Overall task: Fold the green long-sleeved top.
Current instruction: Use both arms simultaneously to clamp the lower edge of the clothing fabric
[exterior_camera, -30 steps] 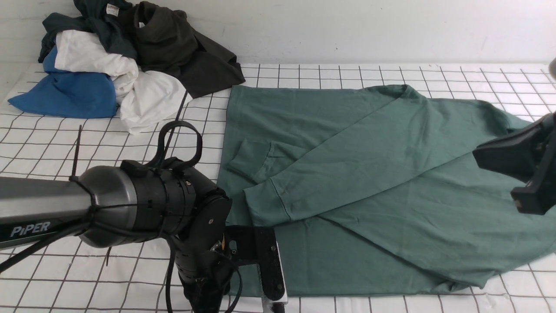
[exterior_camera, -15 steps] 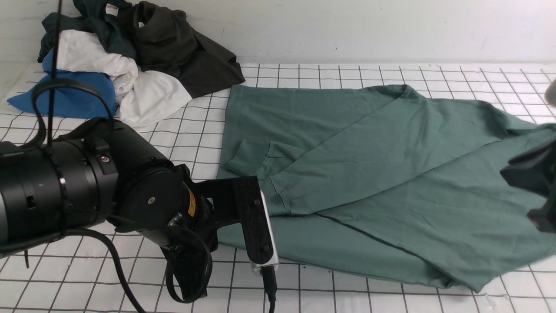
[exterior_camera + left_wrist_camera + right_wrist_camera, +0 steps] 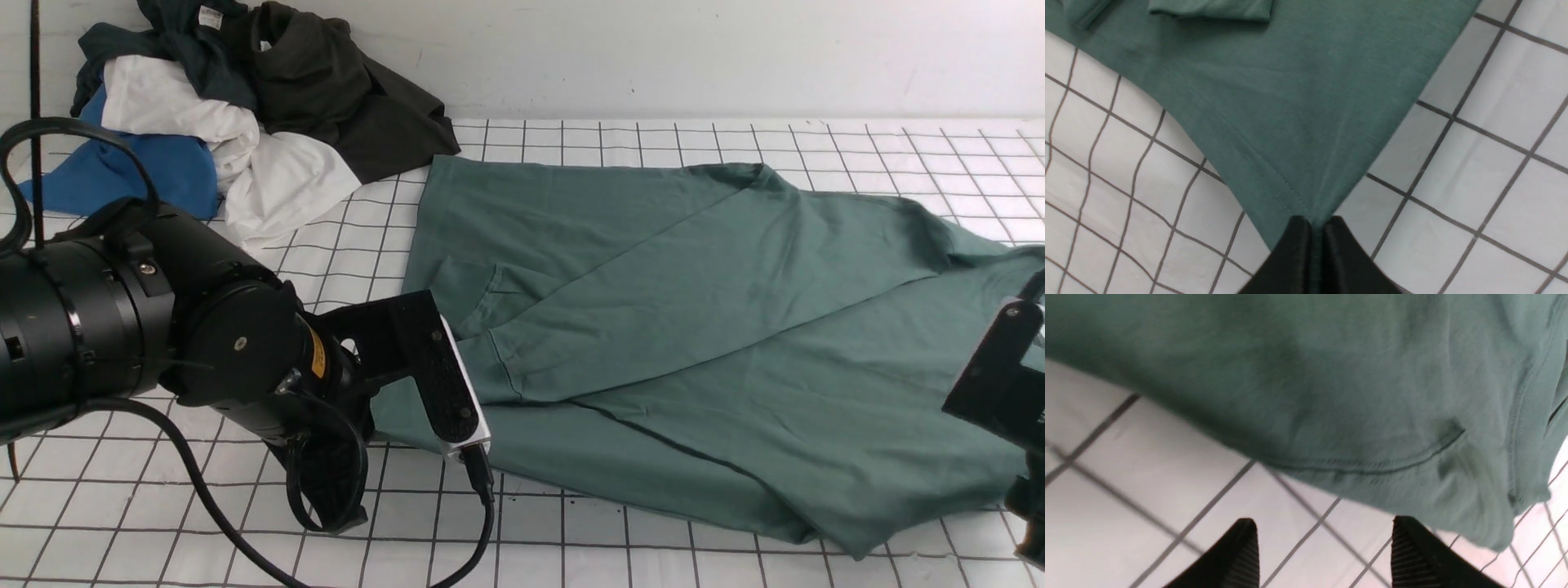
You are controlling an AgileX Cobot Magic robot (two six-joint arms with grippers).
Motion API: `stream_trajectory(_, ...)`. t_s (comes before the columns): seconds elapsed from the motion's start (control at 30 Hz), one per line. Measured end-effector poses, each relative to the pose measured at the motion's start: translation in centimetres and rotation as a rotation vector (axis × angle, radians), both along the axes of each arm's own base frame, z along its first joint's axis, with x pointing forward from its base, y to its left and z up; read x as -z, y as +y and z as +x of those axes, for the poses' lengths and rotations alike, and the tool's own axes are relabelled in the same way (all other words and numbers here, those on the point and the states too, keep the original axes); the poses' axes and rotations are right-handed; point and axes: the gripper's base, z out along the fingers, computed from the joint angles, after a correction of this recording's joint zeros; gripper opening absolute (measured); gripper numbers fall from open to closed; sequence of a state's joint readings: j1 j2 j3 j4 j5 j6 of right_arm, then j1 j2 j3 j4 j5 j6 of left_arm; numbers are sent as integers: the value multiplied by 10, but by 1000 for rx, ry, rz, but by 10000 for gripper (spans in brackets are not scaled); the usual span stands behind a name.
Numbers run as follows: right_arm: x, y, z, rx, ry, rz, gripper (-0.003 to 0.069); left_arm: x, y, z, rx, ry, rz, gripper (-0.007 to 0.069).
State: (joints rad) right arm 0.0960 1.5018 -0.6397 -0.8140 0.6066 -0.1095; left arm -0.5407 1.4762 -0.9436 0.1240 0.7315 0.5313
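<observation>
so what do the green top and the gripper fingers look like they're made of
The green long-sleeved top looks like a matte knit, probably cotton jersey: fine grain, stitched hem, limp creases. The left gripper pinching it is smooth matte black, plastic or rubber. The right gripper has ridged pads, likely rubbery.

The green long-sleeved top (image 3: 694, 327) lay spread out, muted sage in colour. One sleeve was folded diagonally across the body, its ribbed cuff (image 3: 498, 367) ending close beyond the left gripper (image 3: 1312, 222). A stitched hem corner was pinched between that gripper's closed jaws, and the cloth fanned out from them in faint tension creases. Another stitched edge, slightly rumpled, lay just beyond the tips of the right gripper (image 3: 1323, 535), outside its parted jaws.
</observation>
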Motion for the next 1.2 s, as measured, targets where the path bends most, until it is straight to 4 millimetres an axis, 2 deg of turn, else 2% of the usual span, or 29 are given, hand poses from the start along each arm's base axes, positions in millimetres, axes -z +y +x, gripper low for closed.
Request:
stream_trajectory(0.07,17,0,11,-25,-7,-24,340,0,0,0,-1,1,-2,5)
stream_trajectory(0.1,19,0,12,-27,-6,-25,328,0,0,0,-1,1,-2,5)
stream_trajectory(0.2,31,-1,17,-17,-8,-42,204,0,0,0,-3,5,-5,5)
stream_trajectory(0.23,29,-2,18,-4,-27,-42,134,0,0,-1,-4,9,-2,4)
stream_trajectory(0.27,29,-2,18,-1,-31,-41,124,0,0,-1,-5,11,-1,4)
stream_trajectory(0.33,20,-2,18,23,-81,-31,33,-2,1,-3,-18,24,-4,5)
stream_trajectory(0.43,-6,-4,14,53,-184,-27,-8,-17,2,-3,-114,19,-76,5)
stream_trajectory(0.57,-32,-5,7,63,-289,-18,-13,-50,5,14,-294,-45,-226,5)
stream_trajectory(0.67,-39,-5,2,109,-310,33,-14,-73,12,29,-387,-115,-313,5)
stream_trajectory(0.73,-37,-4,1,122,-294,53,-14,-77,14,32,-400,-128,-324,5)
stream_trajectory(0.83,-29,2,-7,148,-182,128,-14,-77,19,37,-424,-122,-312,5)
stream_trajectory(0.97,-19,9,-15,91,-21,174,2,-71,18,38,-430,-95,-293,5)
stream_trajectory(1.1,-10,15,-17,49,61,223,76,-67,18,40,-433,-79,-285,5)
stream_trajectory(1.13,-5,16,-16,28,90,221,136,-64,17,41,-434,-69,-278,5)
stream_trajectory(1.2,3,16,-12,-1,111,203,195,-62,17,42,-436,-61,-272,5)
